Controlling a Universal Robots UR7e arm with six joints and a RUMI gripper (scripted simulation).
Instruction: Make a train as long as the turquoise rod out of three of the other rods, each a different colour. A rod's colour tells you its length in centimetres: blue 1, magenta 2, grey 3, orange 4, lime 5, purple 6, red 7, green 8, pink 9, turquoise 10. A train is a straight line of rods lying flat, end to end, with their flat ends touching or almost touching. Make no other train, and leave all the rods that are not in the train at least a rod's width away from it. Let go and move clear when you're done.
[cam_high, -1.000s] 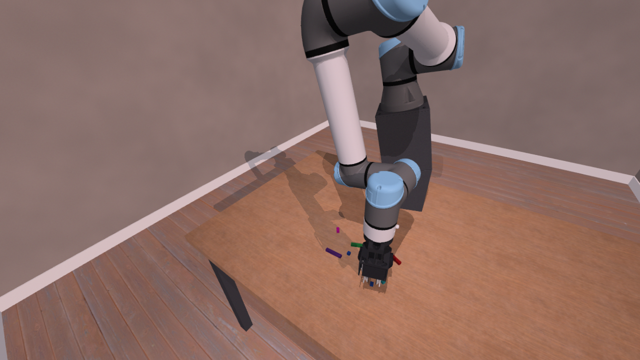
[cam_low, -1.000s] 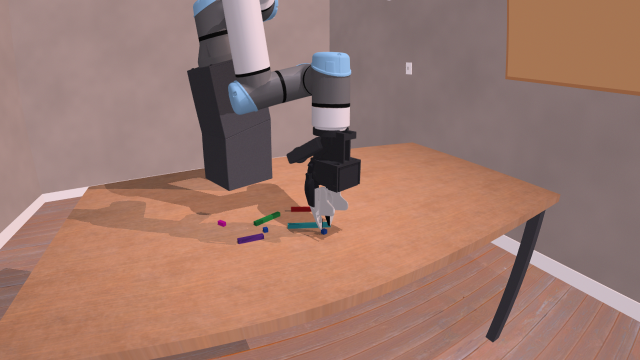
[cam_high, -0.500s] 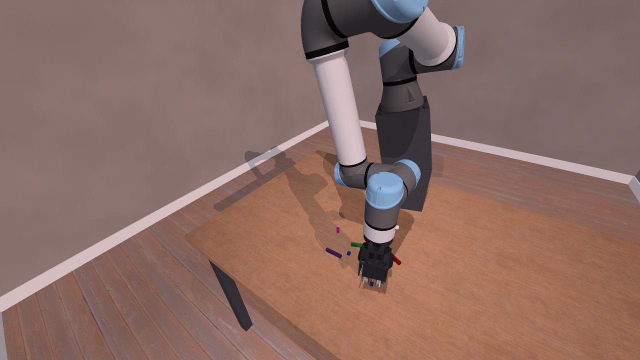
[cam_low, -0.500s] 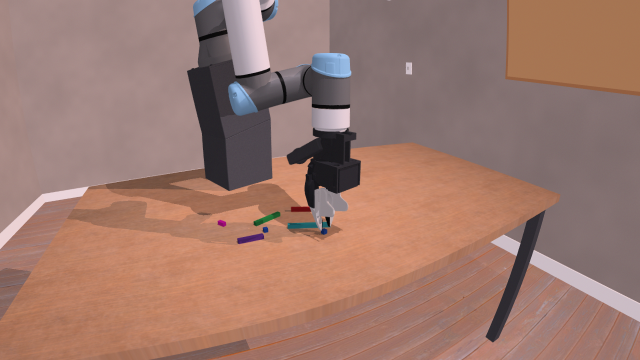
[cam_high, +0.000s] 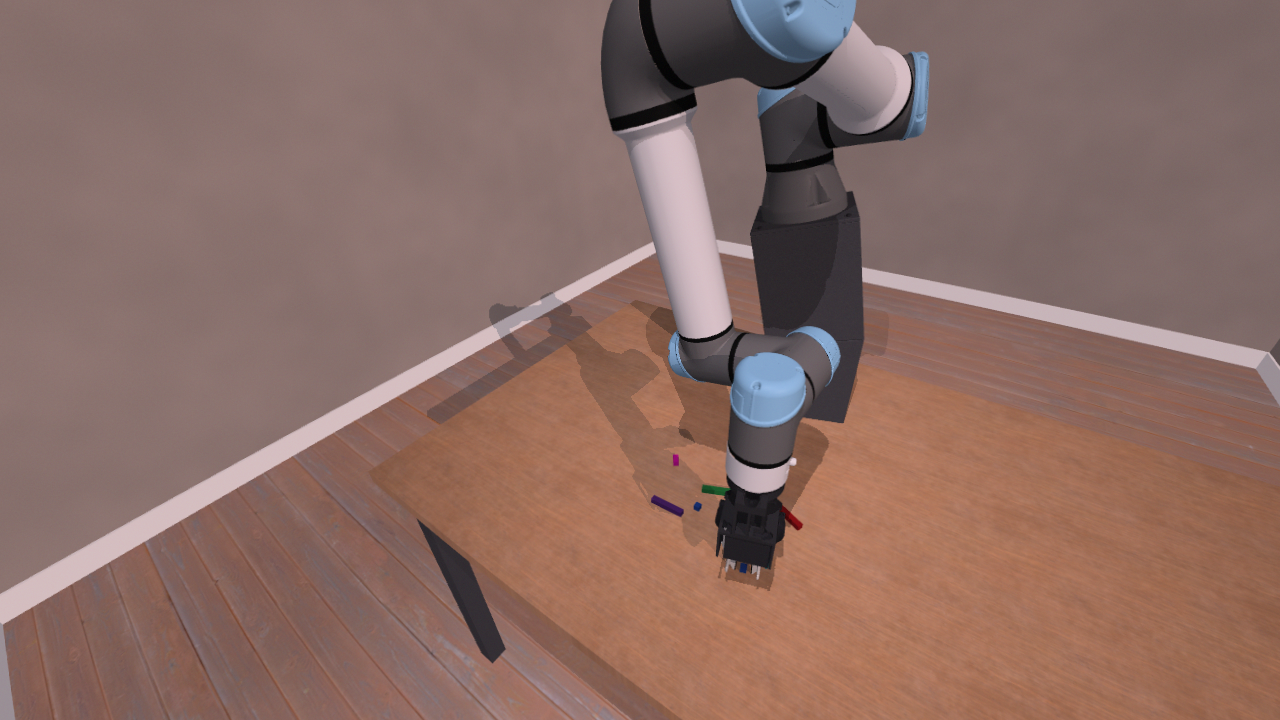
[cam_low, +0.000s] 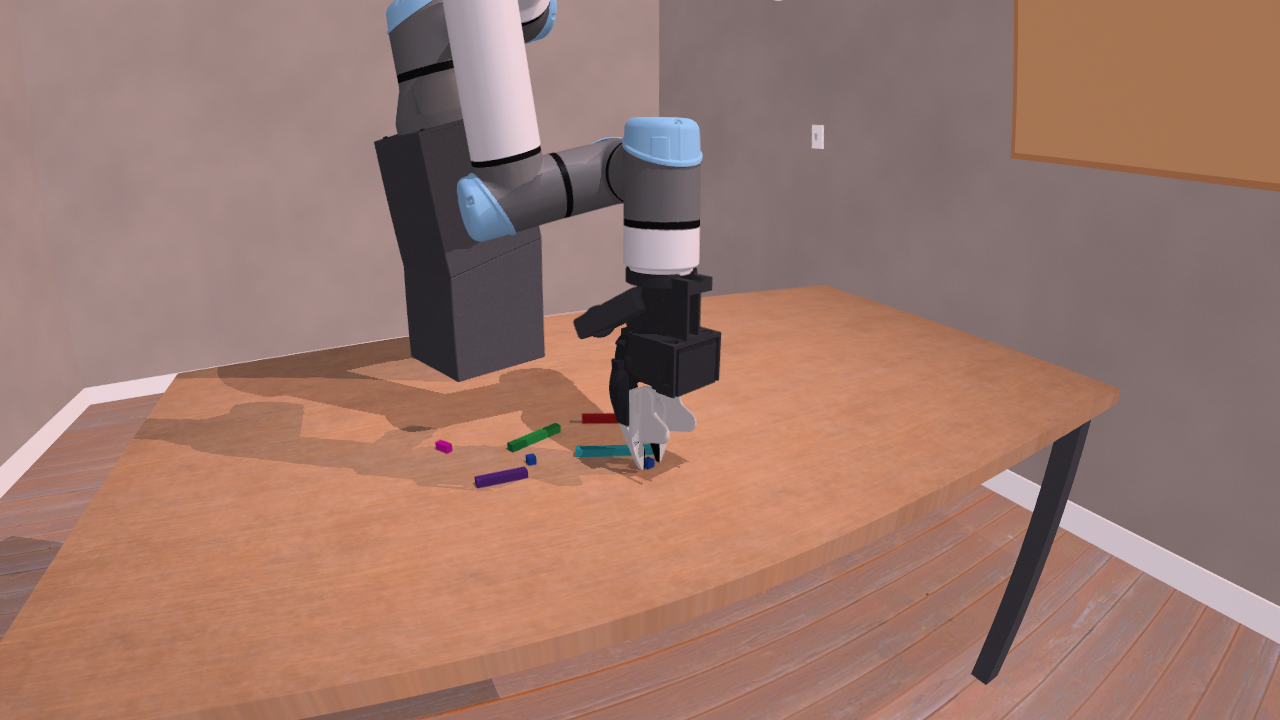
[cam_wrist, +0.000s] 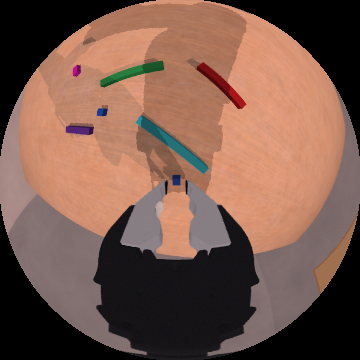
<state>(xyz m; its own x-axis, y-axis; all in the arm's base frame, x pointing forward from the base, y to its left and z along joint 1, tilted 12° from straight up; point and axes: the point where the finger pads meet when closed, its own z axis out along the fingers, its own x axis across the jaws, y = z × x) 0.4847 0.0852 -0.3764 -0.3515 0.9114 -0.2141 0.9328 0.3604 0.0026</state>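
My gripper (cam_high: 742, 573) (cam_low: 650, 461) (cam_wrist: 176, 181) is open by a narrow gap, low at the table. A blue rod (cam_high: 742, 567) (cam_low: 648, 462) (cam_wrist: 176, 180) lies at the fingertips, with a gap on each side of it. The turquoise rod (cam_low: 608, 451) (cam_wrist: 172, 144) lies close by, slanting. A second blue rod (cam_high: 697, 506) (cam_low: 530, 459) (cam_wrist: 102, 112) lies between the purple rod (cam_high: 666, 505) (cam_low: 501, 477) (cam_wrist: 80, 130) and the green rod (cam_high: 714, 489) (cam_low: 534, 437) (cam_wrist: 132, 73). The magenta rod (cam_high: 675, 460) (cam_low: 443, 446) (cam_wrist: 76, 70) lies apart. No rods stand end to end.
The red rod (cam_high: 792, 518) (cam_low: 597, 418) (cam_wrist: 222, 85) lies beyond the turquoise one, partly hidden by the gripper in the top and exterior views. The wooden table (cam_high: 984, 555) (cam_low: 358, 573) bears all the rods. The robot's dark pedestal (cam_high: 805, 295) (cam_low: 474, 304) stands at the back.
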